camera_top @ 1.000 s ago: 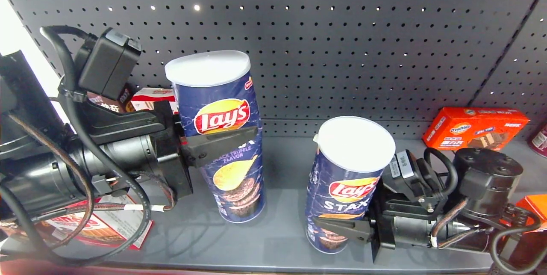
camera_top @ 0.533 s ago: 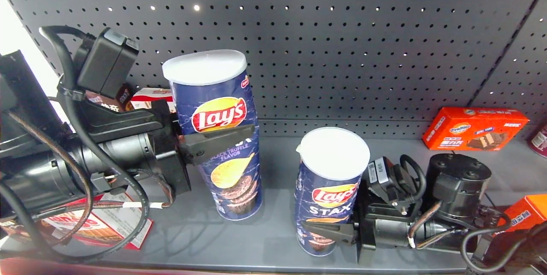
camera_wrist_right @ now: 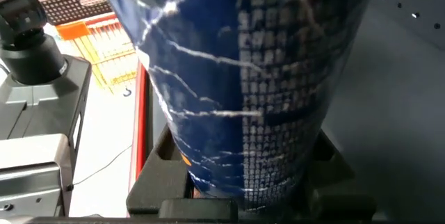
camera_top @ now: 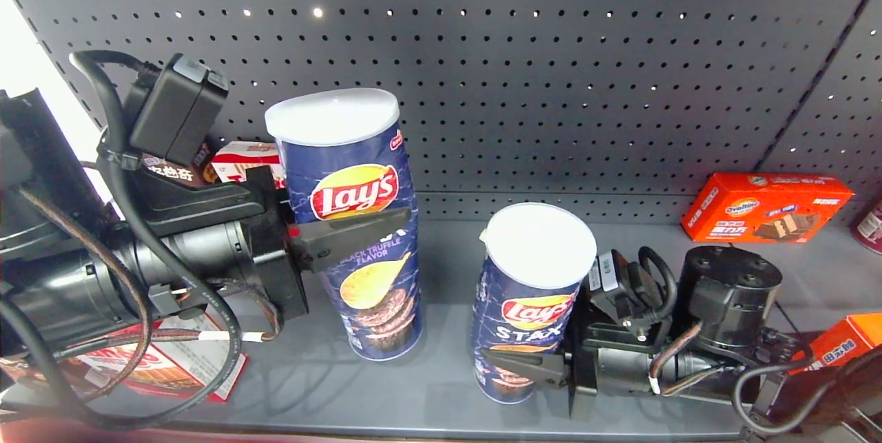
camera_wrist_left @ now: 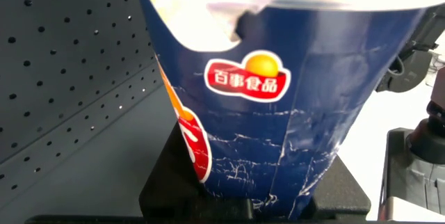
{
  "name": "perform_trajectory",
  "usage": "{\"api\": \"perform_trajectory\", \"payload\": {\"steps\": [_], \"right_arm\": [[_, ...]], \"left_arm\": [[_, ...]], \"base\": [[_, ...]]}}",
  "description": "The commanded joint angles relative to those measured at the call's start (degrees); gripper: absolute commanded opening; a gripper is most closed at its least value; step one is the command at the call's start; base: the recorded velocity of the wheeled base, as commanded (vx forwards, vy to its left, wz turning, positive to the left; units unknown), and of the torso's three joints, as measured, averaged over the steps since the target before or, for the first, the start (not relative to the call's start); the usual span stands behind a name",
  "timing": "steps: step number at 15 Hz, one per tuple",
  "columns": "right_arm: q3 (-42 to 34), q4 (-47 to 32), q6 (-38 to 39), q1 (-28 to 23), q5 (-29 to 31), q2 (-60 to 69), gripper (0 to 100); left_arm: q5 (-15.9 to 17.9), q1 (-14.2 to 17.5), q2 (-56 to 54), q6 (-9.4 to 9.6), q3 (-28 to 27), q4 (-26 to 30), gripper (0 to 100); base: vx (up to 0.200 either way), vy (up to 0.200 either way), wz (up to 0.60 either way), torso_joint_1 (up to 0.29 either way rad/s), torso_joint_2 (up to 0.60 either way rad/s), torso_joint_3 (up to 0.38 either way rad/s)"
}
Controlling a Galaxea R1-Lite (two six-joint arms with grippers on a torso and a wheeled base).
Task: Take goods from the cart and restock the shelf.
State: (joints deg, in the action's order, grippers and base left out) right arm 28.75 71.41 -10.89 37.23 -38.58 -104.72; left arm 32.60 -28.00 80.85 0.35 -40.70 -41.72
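Note:
Two tall blue chips cans with white lids stand upright on the grey shelf (camera_top: 451, 250). My left gripper (camera_top: 358, 229) comes in from the left and is shut on the middle of the left chips can (camera_top: 351, 160), one finger (camera_top: 344, 236) crossing its front. The left wrist view has this can (camera_wrist_left: 278, 133) close up between the fingers. About a hand's width to its right, my right gripper (camera_top: 530, 357) is shut low on the right chips can (camera_top: 534, 250), coming in from the right. This can (camera_wrist_right: 243, 78) rises from the fingers in the right wrist view.
A pegboard wall (camera_top: 551, 50) closes the back of the shelf. An orange box (camera_top: 765, 205) lies at the back right, another orange box (camera_top: 847, 350) at the right edge. A red-and-white box (camera_top: 158, 360) lies front left, and small boxes (camera_top: 241, 157) sit behind the left arm.
My right gripper has carried its can to the left, closer to the other can, mostly in the first half second. The left gripper and its can have stayed in place.

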Motion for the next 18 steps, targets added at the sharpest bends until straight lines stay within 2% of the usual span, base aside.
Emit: {"api": "perform_trajectory", "payload": {"steps": [1, 4, 11, 18], "right_arm": [[-1.5, 0.04, -0.01, -0.93, 0.0, 3.91, 0], [-5.63, 0.04, -0.01, -1.63, 0.09, 7.42, 0], [-1.68, 0.13, -0.01, 0.56, 0.88, 2.32, 0], [-1.5, 0.13, -0.19, -0.93, 0.79, 0.57, 0]], "left_arm": [[0.01, 0.05, 0.1, 0.09, 0.1, -0.03, 0], [0.1, -0.04, 0.28, 0.09, 0.19, -0.03, 0], [0.1, -0.04, 0.1, 0.09, 0.63, -0.03, 0], [0.1, -0.04, 0.1, 0.09, 0.63, -0.03, 0]], "base": [[0.0, 0.0, 0.0, 0.0, 0.0, 0.0], [0.0, 0.0, 0.0, 0.0, 0.0, 0.0], [0.0, 0.0, 0.0, 0.0, 0.0, 0.0], [0.0, 0.0, 0.0, 0.0, 0.0, 0.0]]}}
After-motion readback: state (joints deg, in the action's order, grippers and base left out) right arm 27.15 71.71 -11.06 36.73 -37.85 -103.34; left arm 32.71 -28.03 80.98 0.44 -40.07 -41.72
